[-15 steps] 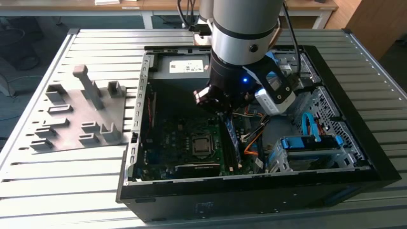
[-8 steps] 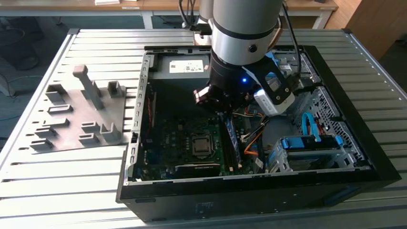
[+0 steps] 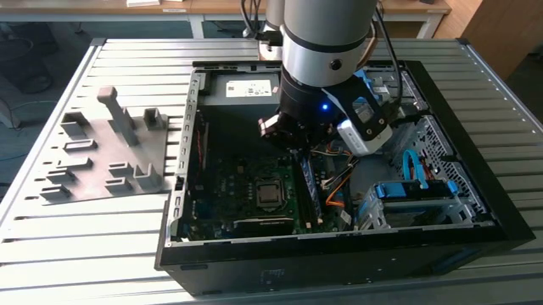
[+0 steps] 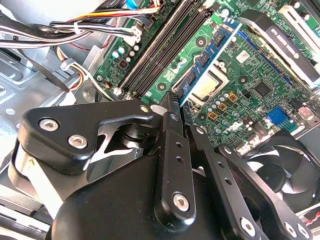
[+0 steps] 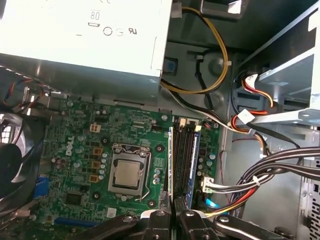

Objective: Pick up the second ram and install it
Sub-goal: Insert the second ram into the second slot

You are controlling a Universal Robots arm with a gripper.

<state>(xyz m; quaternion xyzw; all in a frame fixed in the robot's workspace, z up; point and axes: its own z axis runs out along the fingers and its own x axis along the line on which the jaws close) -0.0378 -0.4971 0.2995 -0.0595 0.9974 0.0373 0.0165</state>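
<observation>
The second ram [image 4: 207, 57] is a blue-green stick with a row of black chips, and my gripper [image 4: 179, 107] is shut on one end of it. It stands on edge just above the motherboard, between the processor socket [image 5: 125, 172] and the black memory slots [image 5: 185, 160], parallel to them. In the first wrist view the second ram [image 5: 171, 160] appears as a thin line running out from my gripper [image 5: 172, 212]. In the exterior view my gripper [image 3: 293, 143] is inside the open computer case with the second ram [image 3: 309, 184] below it.
A grey slotted tray [image 3: 102, 152] lies on the table to the exterior view's left of the case. The power supply [image 5: 85, 40], cable bundles [image 5: 260, 175], a black fan [image 4: 285, 170] and the drive cage [image 3: 416, 197] crowd the board.
</observation>
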